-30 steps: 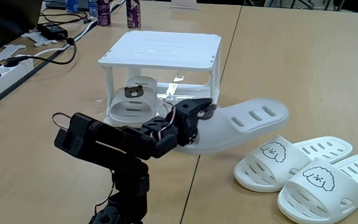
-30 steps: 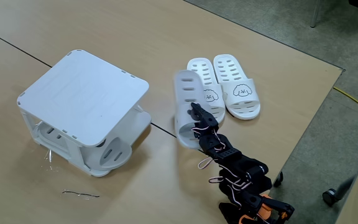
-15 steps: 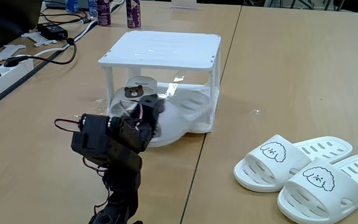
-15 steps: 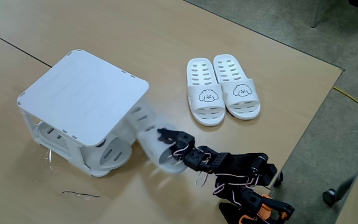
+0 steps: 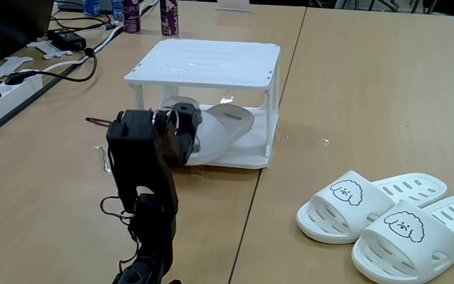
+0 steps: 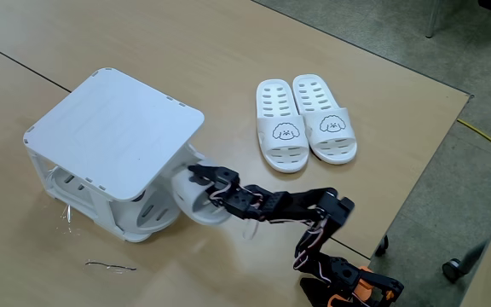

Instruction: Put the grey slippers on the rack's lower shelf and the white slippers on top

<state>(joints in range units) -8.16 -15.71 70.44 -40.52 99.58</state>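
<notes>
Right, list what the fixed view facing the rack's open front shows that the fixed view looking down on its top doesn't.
Facing the front: a power strip and bottles beyond the rack. Looking down: the floor past the table edge, with a yellow cable. Both: the rack, the white slippers side by side, and the arm holding a grey slipper at the lower shelf.

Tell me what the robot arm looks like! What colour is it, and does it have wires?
The robot arm is black and made of chunky, boxy blocks joined in a chain. Thin red and pale wires loop along it, seen in both fixed views. Its gripper is black too, with two fingers. In a fixed view, an orange part shows down by the base.
</notes>
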